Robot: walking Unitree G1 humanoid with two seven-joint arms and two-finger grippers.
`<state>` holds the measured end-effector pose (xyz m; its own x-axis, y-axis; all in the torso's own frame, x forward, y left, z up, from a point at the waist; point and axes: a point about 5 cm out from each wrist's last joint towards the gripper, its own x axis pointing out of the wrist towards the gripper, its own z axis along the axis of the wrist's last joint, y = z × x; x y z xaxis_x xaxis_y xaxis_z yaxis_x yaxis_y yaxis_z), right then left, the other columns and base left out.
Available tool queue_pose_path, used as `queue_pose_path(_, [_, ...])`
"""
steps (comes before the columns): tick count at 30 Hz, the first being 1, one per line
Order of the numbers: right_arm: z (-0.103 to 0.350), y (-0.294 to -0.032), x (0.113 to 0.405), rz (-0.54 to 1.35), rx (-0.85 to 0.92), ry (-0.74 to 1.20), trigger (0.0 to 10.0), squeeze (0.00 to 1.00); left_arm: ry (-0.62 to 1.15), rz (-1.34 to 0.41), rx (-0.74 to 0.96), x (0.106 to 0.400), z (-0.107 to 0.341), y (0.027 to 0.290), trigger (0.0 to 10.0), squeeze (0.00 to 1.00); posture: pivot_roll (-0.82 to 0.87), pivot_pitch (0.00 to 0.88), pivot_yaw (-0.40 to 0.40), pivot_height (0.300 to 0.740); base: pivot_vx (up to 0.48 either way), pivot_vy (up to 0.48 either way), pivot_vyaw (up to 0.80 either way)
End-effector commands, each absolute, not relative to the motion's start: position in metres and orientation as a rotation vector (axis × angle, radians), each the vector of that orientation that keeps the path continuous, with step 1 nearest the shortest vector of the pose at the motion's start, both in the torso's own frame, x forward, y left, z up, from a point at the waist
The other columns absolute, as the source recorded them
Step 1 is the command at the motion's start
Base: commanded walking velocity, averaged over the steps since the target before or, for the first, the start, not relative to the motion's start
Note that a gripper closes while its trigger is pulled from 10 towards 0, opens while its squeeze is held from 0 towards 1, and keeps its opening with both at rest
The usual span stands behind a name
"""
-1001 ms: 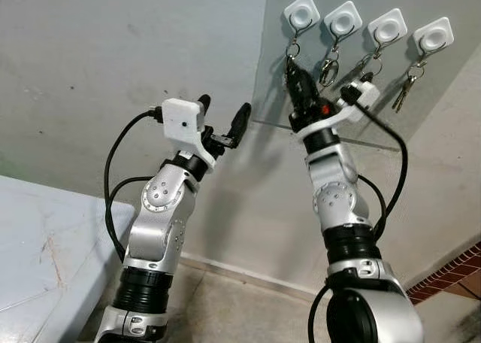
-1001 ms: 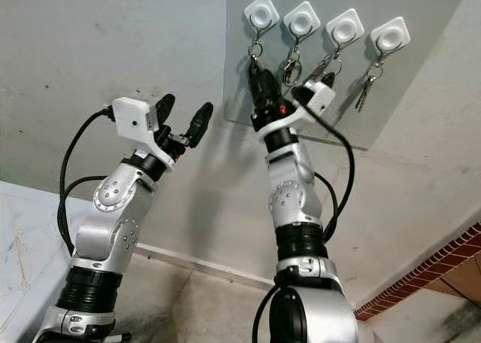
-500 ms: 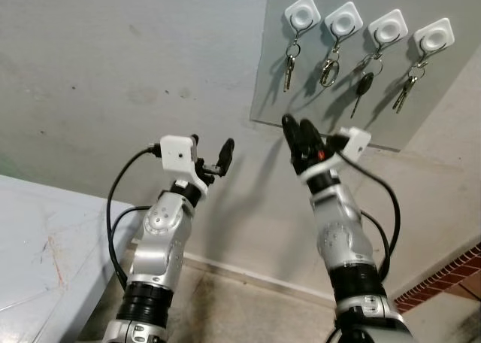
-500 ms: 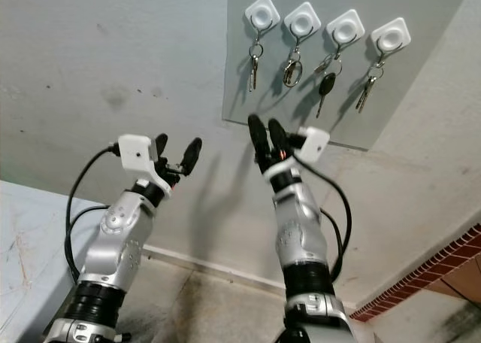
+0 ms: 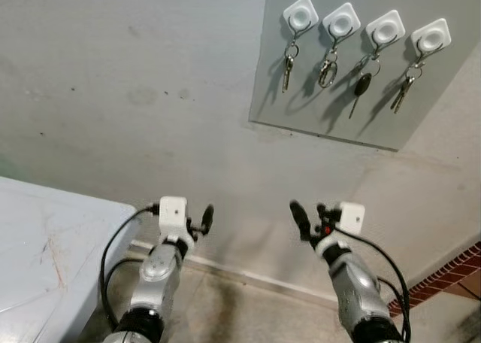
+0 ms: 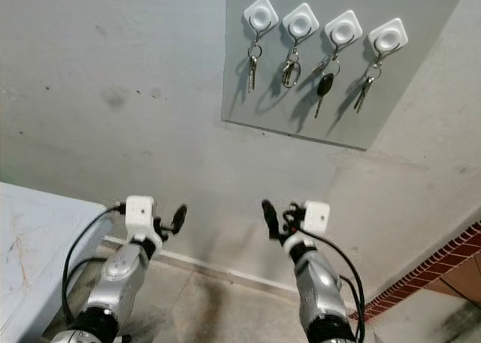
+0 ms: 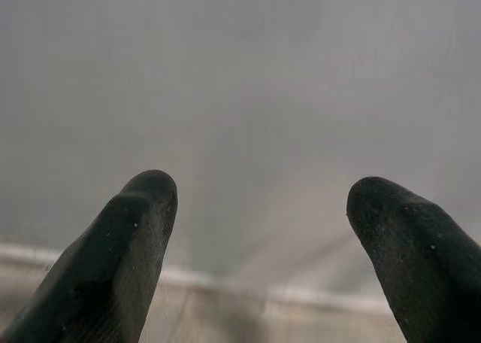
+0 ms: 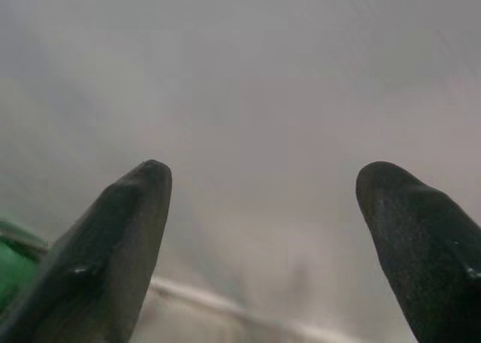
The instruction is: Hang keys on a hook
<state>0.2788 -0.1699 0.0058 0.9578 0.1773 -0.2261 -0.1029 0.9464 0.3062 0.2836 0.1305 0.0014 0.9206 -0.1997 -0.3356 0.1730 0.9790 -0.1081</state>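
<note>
Four white hooks sit in a row on a grey wall panel (image 5: 331, 110), and each carries keys. On the leftmost hook (image 5: 301, 14) hangs a small key set (image 5: 288, 66). A ring with a key (image 5: 328, 71), a black-headed key (image 5: 359, 87) and another key set (image 5: 400, 93) hang from the other three. Both arms are low, far below the panel. My right gripper (image 5: 310, 215) is open, and its right wrist view (image 8: 263, 200) has only bare wall between the fingers. My left gripper (image 5: 198, 219) is open too, with its fingers (image 7: 143, 207) spread before the wall.
A pale table top (image 5: 45, 260) fills the lower left corner. A baseboard (image 5: 248, 277) runs along the foot of the wall above a tiled floor. Red brick edging (image 5: 451, 271) shows at the lower right.
Both arms have dropped from the hook panel down to near the baseboard. The right gripper has come away from the leftmost hook, where the key set now hangs free.
</note>
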Motion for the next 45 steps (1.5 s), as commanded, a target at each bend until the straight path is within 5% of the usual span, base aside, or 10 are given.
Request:
queue_pose_path(1, [-0.006,-0.174,0.27,0.116,0.258,0.31,10.0,1.0,0.383,-0.203,-0.056,0.281,-0.005,0.13,10.0,0.0,-0.01,0.0,-0.012,0.74,0.0,0.0,0.0])
queue_pose_path(8, [-0.036,-0.189,0.241,0.045,0.157,0.487,10.0,1.0,0.518,-0.304,0.112,0.255,-0.032,0.126,10.0,0.0,-0.02,0.0,-0.008,0.74,0.0,0.0,0.0])
queue_pose_path(14, [-0.056,-0.209,0.21,-0.05,0.076,0.625,10.0,1.0,0.684,-0.221,-0.036,0.233,-0.053,0.135,10.0,0.0,-0.03,0.0,-0.005,0.74,0.0,0.0,0.0])
queue_pose_path(23, [-0.088,-0.222,0.15,-0.109,0.083,0.879,10.0,1.0,0.822,-0.122,-0.033,0.197,-0.076,0.157,10.0,0.0,-0.03,0.0,-0.006,0.74,0.0,0.0,0.0])
queue_pose_path(25, [-0.091,-0.221,0.142,-0.109,0.086,0.912,10.0,0.0,0.847,-0.102,-0.021,0.191,-0.079,0.162,10.0,0.0,-0.03,0.0,-0.005,0.74,0.0,0.0,0.0])
queue_pose_path(32, [-0.099,-0.216,0.126,-0.124,0.087,0.973,10.0,0.0,0.894,-0.068,-0.01,0.179,-0.085,0.171,10.0,0.0,-0.03,0.0,0.011,0.74,0.0,0.0,0.0])
queue_pose_path(45, [-0.096,-0.199,0.142,-0.06,0.077,0.947,10.0,0.0,0.876,-0.079,-0.008,0.184,-0.083,0.17,10.0,0.0,-0.03,0.0,-0.005,0.74,0.0,0.0,0.0])
